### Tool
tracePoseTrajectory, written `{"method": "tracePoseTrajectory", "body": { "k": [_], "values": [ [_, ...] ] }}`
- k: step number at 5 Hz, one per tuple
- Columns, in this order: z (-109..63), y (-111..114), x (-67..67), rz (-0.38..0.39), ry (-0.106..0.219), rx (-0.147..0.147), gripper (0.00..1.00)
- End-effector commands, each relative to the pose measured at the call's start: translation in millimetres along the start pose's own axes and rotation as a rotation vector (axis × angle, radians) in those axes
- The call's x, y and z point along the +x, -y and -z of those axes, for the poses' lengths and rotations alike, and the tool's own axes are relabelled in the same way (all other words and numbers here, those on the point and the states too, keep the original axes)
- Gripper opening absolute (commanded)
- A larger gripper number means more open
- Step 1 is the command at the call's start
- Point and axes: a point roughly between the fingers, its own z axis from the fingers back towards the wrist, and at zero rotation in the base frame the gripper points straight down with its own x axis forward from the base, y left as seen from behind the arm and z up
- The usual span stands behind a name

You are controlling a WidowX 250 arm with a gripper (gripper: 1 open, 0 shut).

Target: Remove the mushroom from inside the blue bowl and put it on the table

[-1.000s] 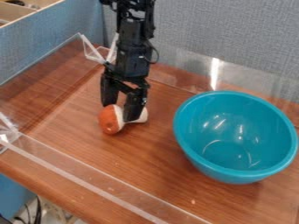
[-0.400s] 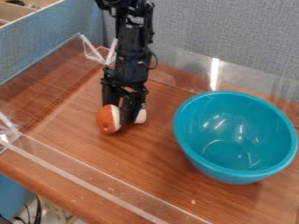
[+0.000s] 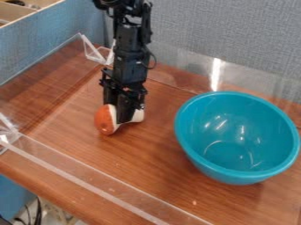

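The mushroom (image 3: 111,120) lies on its side on the surface (image 3: 70,132), at about nine o'clock from the blue bowl (image 3: 238,136) and well apart from it, its orange-brown cap pointing toward the lower left and its pale stem tucked under the arm's tip. The bowl itself looks empty; only its glossy turquoise inside shows. So the mushroom is already out of the bowl and on the wood, which is where the task wants it.

The gripper (image 3: 123,107) hangs almost straight down over the mushroom from twelve o'clock, its dark fingers right at the stem end. The steep downward pose suits setting a small thing on a flat top without sweeping it sideways. Whether the jaws are pinching the stem or merely straddling it cannot be told: the fingers hide the contact and the gap between them is too dark to read.

Judging from this, what is left is to be sure the toy is let go and to lift clear without nudging it, since a rounded cap may roll.
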Motion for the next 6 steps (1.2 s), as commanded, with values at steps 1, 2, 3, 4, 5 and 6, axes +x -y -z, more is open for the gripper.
{"method": "tracePoseTrajectory", "body": {
  "k": [1,2,3,4,5,6],
  "values": [
    [-36.8,-3.7,-7.1,-0.019,0.093,0.038,0.00],
    [-37.9,-4.4,-6.2,-0.015,0.099,0.041,0.00],
    [-31.9,-6.8,-2.3,-0.012,0.088,0.040,0.00],
    [-25.7,-9.2,1.7,-0.009,0.076,0.039,0.00],
    [-20.4,-11.3,5.2,-0.006,0.066,0.039,0.00],
    [-17.0,-12.6,7.5,-0.003,0.060,0.039,0.00]
  ]
}}
